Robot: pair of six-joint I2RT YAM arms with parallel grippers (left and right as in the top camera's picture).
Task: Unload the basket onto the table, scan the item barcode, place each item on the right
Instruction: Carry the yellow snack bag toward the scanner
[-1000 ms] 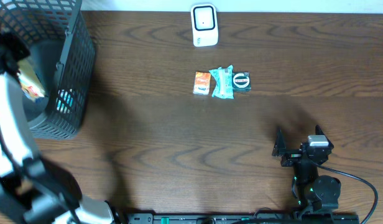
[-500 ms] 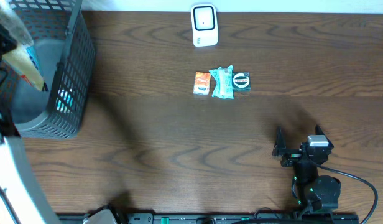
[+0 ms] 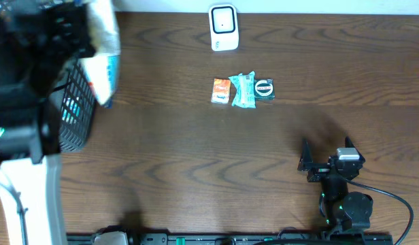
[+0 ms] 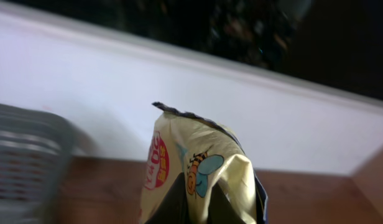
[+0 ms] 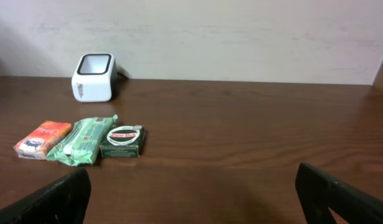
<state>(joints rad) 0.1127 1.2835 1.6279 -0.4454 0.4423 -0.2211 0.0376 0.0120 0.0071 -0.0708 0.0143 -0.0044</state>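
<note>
Dark wood table [image 5: 253, 130] beneath a white wall [image 5: 241, 37]; left tool [image 4: 201, 202] pinches a yellow pouch [image 4: 201, 155], right tool [image 5: 194, 196] spread wide.

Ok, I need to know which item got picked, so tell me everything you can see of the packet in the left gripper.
The packet is a pale yellow pouch with a jagged top seam, a cartoon bee and a round red label. It stands roughly upright, pinched at its lower part by the shut left gripper. From overhead it is blurred, held above the basket's right rim.
</note>
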